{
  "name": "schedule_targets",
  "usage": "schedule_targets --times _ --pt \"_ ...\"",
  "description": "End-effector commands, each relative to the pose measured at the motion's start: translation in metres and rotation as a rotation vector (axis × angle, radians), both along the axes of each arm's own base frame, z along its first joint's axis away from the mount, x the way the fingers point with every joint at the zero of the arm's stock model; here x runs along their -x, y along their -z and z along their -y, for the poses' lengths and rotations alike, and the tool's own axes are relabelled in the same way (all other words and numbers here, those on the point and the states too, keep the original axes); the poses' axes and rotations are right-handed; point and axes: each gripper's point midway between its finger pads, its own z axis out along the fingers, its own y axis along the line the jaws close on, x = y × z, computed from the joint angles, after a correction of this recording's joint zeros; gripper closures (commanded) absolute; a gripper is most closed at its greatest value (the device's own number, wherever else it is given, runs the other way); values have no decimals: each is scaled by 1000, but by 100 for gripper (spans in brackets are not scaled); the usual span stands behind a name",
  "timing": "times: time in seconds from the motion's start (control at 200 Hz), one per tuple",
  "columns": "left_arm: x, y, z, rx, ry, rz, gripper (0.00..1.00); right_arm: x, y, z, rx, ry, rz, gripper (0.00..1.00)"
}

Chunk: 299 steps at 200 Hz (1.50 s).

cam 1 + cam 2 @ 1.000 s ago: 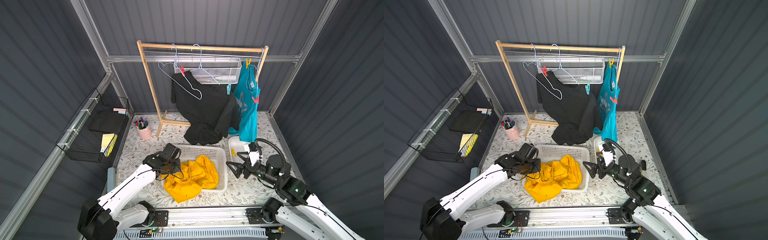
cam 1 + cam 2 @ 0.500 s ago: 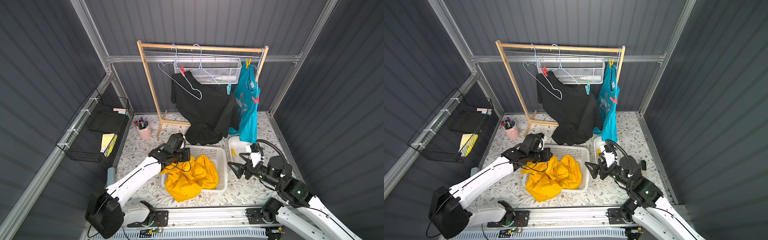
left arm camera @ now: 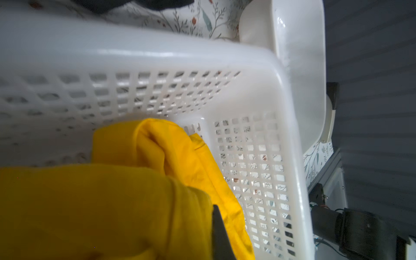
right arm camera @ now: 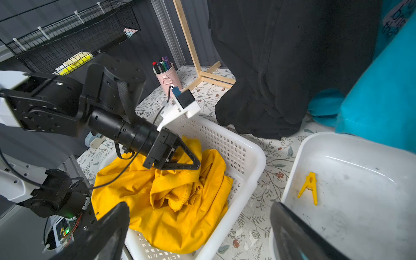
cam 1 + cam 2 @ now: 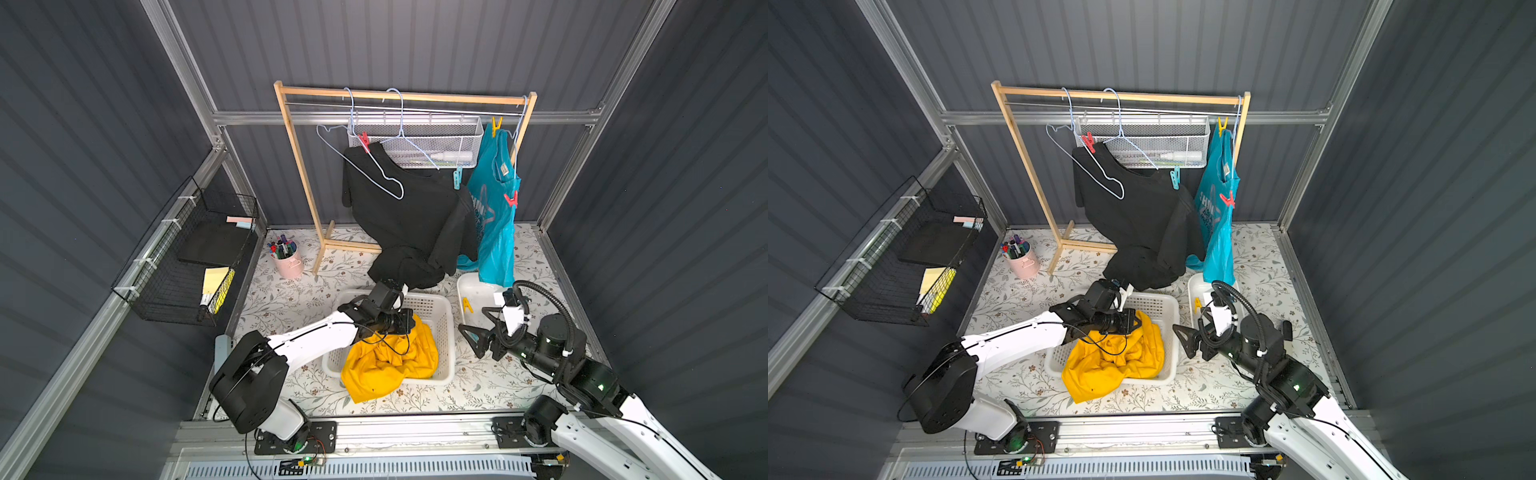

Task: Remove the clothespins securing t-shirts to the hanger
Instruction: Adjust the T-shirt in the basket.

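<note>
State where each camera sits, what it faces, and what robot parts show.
Top views: high above the arm bases, looking down toward the clothes rack; left arm and right arm show.
Left wrist: on that arm, facing white basket and yellow t-shirt; one fingertip shows.
Right wrist: on that arm, facing left gripper; own open fingers show.
Shared: basket, yellow t-shirt.

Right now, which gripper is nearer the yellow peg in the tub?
Right. The right gripper, open, hovers at the tub's near corner, close to the peg. The left gripper, shut, is over the yellow shirt in the basket, farther off.
</note>
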Motion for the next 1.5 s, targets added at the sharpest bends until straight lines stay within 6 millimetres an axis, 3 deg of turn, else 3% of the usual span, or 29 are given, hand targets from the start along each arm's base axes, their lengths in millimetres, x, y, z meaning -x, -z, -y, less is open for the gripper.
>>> schedule_targets --times 0.0,0.16,0.26,0.35,0.435,0.595,0.69,0.89,1.121,1.316,1.491 --pt "-3 18 -9 -36 -25 11 100 -2 -6 3 3 18 20 1" --pt "-11 34 -24 -145 -35 70 100 -3 -4 3 2 20 9 1" --pt "-15 42 -26 -194 -21 85 90 -3 -4 2 -3 17 3 1" --pt "-19 46 -30 -263 -5 80 69 -2 -5 3 2 18 1 1" --pt "-30 37 -26 -277 -10 109 53 0 -3 5 21 20 -7 1" --pt "-41 24 -23 -289 8 174 34 5 0 10 52 16 -23 1" --pt "-42 13 -17 -253 14 195 1 7 -2 14 63 27 -15 1" --pt "-43 -22 -13 -193 28 266 0 15 -21 21 90 17 21 1" --pt "-41 -81 -27 -164 5 412 0 16 -63 22 123 0 60 1" --pt "-44 -116 -43 -234 19 540 0 0 -96 13 186 -11 80 1" --pt "-49 -129 -52 -278 53 525 0 -27 -114 -8 242 -44 84 1"
